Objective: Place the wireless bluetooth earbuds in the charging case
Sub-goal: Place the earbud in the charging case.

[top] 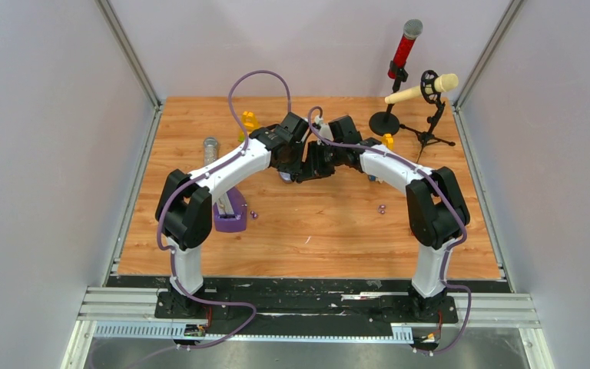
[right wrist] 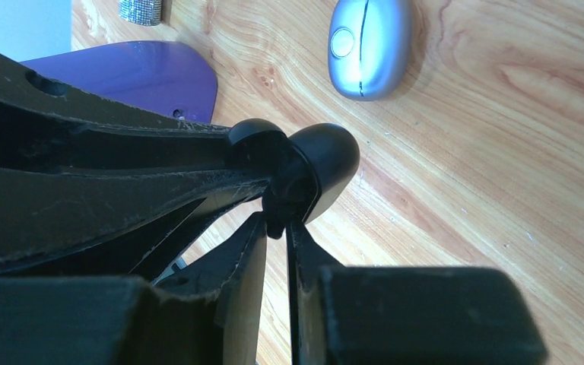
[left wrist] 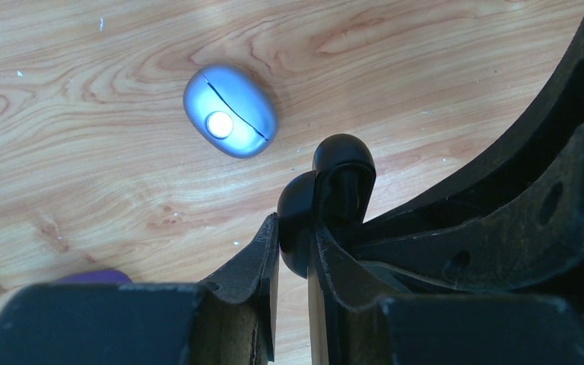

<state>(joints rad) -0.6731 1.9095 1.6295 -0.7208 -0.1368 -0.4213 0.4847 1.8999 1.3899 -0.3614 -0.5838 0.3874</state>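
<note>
A black pebble-shaped charging case (left wrist: 298,217) hangs above the wooden table, pinched in my shut left gripper (left wrist: 295,228). Its lid (left wrist: 344,163) stands open. From the opposite side my right gripper (right wrist: 277,224) meets it, jaws nearly together on a small black earbud (right wrist: 276,222) right at the case (right wrist: 321,163). In the top view both grippers (top: 296,163) (top: 321,164) join at the table's middle back, hiding the case. Four tiny purple earbuds (top: 254,215) (top: 382,207) lie loose on the wood.
A closed silver-blue case (left wrist: 230,112) (right wrist: 369,46) lies on the table below the grippers. A purple stand (top: 230,211) (right wrist: 137,72) sits near the left arm, a glittery cylinder (top: 211,148) behind it. A red microphone (top: 403,50), a cream microphone (top: 422,90) and yellow toys (top: 250,121) stand at the back.
</note>
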